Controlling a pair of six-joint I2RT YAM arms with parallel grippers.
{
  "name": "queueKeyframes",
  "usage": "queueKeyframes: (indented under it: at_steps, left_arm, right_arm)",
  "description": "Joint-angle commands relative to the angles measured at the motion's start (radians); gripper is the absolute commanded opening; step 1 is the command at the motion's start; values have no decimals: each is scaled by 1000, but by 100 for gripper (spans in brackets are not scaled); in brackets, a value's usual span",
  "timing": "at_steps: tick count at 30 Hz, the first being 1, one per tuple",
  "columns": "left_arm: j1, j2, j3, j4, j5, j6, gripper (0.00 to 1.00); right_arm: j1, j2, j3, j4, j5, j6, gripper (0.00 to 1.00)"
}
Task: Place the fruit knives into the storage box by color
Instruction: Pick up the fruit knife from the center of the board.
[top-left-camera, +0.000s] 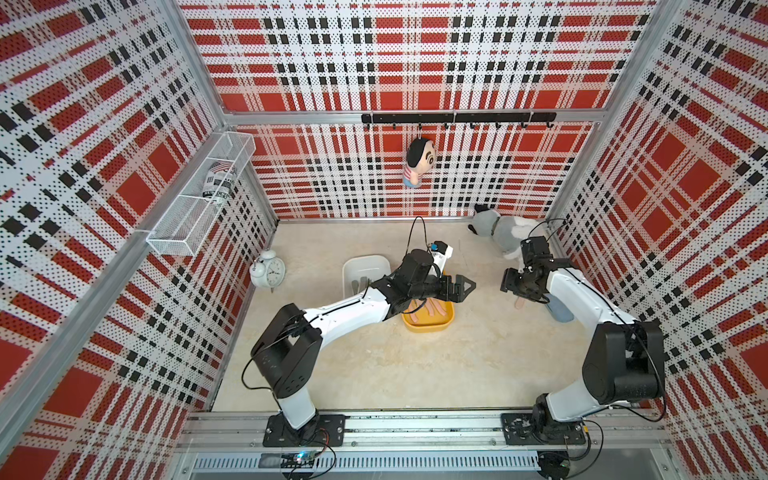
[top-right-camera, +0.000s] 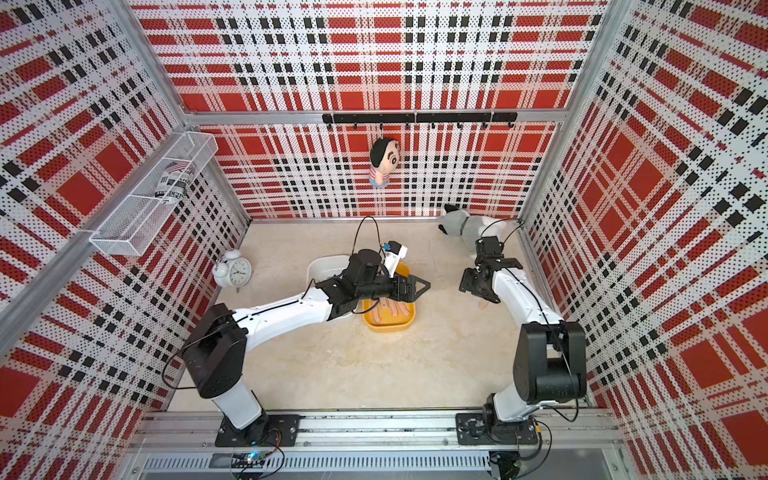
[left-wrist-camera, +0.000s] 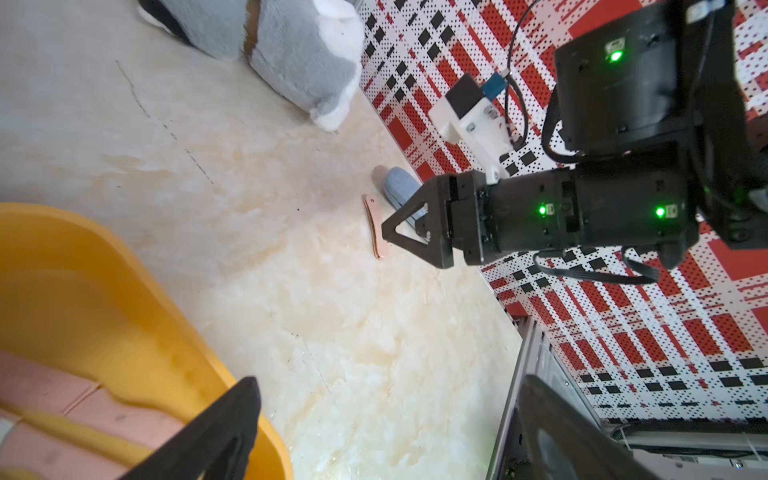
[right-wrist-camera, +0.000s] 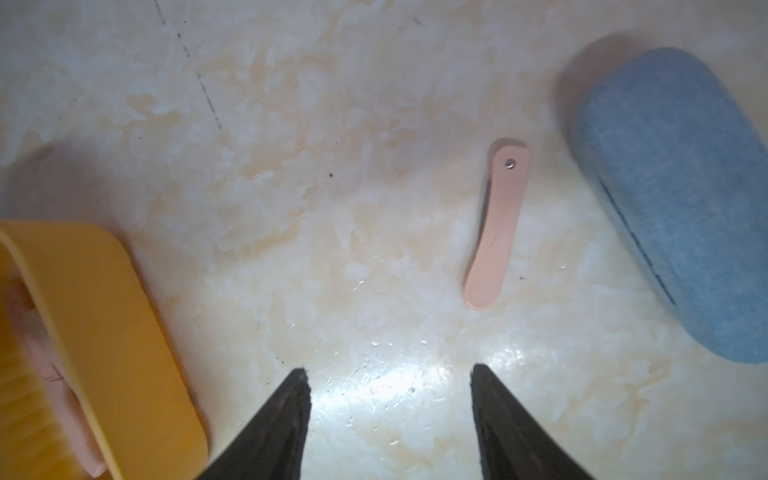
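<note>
My right end effector (right-wrist-camera: 390, 370), part open and empty, hovers by a pink fruit knife (right-wrist-camera: 496, 228) three o'clock of the yellow box (top-left-camera: 428, 329); left end effector (left-wrist-camera: 386, 382) wide open, empty.

Bare tabletop (top-left-camera: 482, 332) lies open between yellow box (top-left-camera: 428, 327) and pink knife (top-left-camera: 519, 302), right of centre. A blue glasses case (top-left-camera: 560, 311) lies to the knife's right.

I see one salmon-pink knife (right-wrist-camera: 496, 226) lying flat on the surface (right-wrist-camera: 353, 270), apart from both boxes. More pink knives (top-left-camera: 432, 309) lie in the yellow box (top-left-camera: 428, 328), and grey knives (top-left-camera: 360, 286) in the white box (top-left-camera: 365, 262).
</note>
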Motion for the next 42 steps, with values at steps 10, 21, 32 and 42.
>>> queueKeyframes:
  at_steps: [10, 21, 32, 42]
  left_arm:
    - [-38, 51, 38, 38, 29, -2, 98]
    - [-36, 50, 2, 58, 27, -7, 98]
    - [-34, 48, -26, 21, 0, 5, 98]
    - [-20, 29, -49, 27, -2, 7, 98]
  right_arm:
    - [-104, 100, -13, 77, 59, -44, 64]
    - [-105, 180, -51, 116, 27, -46, 60]
    - [-105, 238, -53, 131, 7, -54, 58]
    - [-105, 256, -71, 149, -10, -56, 50]
